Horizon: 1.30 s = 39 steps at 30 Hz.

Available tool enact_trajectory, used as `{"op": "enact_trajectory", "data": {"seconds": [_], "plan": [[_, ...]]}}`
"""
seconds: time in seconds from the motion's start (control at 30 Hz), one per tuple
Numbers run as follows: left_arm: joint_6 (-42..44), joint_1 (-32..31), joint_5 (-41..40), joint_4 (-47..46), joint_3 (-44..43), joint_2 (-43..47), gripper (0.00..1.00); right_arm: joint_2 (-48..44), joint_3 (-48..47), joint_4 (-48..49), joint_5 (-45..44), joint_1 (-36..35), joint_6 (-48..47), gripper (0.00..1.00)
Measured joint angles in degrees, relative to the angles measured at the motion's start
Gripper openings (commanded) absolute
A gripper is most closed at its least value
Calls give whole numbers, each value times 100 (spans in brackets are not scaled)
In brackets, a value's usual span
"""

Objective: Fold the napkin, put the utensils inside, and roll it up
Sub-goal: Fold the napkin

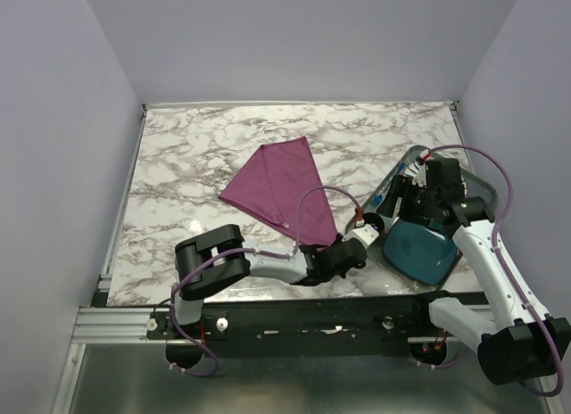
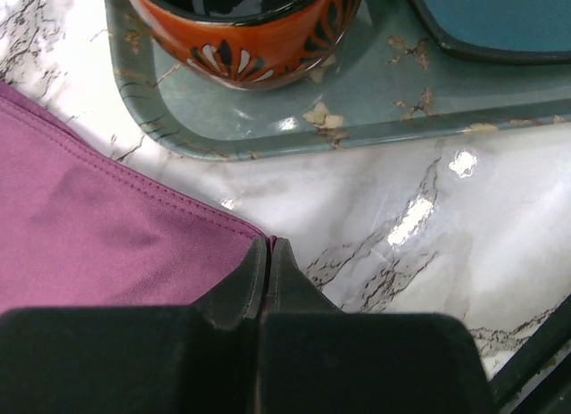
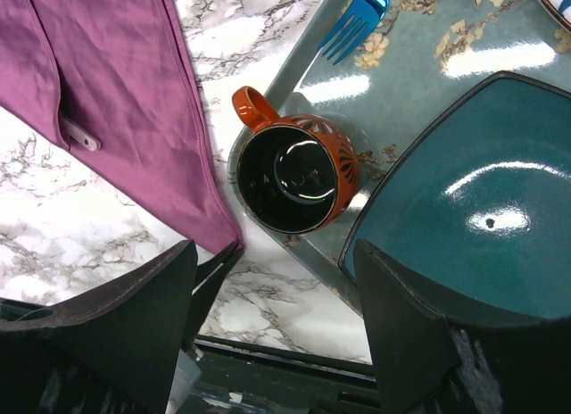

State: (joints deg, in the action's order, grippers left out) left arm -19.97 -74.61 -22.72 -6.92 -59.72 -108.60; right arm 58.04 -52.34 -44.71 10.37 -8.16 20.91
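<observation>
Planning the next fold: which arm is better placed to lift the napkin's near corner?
Left. The left gripper is shut at the near corner of the napkin, apparently pinching it. The right gripper hangs open over the orange cup on the tray, holding nothing.

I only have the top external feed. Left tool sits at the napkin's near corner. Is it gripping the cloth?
Observer: Yes. The left wrist view shows the left tool shut, with the tip of the napkin corner caught between its fingers.
Operator: What's under the right arm? It blocks my view.
Observer: An empty orange mug stands on the tray, just ahead of the open right tool.
Operator: And the blue sliver by that arm?
Observer: A blue fork lying on the tray beyond the mug. Only its tines show in the right wrist view.
</observation>
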Motion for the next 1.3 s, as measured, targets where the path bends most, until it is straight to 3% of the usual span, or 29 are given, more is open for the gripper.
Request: {"op": "enact_trajectory", "data": {"seconds": [0.3, 0.8, 1.13, 1.3], "plan": [[-437, 612, 553, 142, 549, 1300, 0, 59, 0, 7, 9, 0, -2, 79], [-1679, 3432, 2221, 170, 1587, 3438, 0, 562, -232, 81, 426, 0, -308, 79], [-2092, 4837, 2835, 323, 1965, 3773, 0, 745, -343, 203, 708, 0, -442, 79], [-2212, 5189, 3082, 334, 2017, 3773, 0, 761, -343, 258, 758, 0, -450, 79]]}}
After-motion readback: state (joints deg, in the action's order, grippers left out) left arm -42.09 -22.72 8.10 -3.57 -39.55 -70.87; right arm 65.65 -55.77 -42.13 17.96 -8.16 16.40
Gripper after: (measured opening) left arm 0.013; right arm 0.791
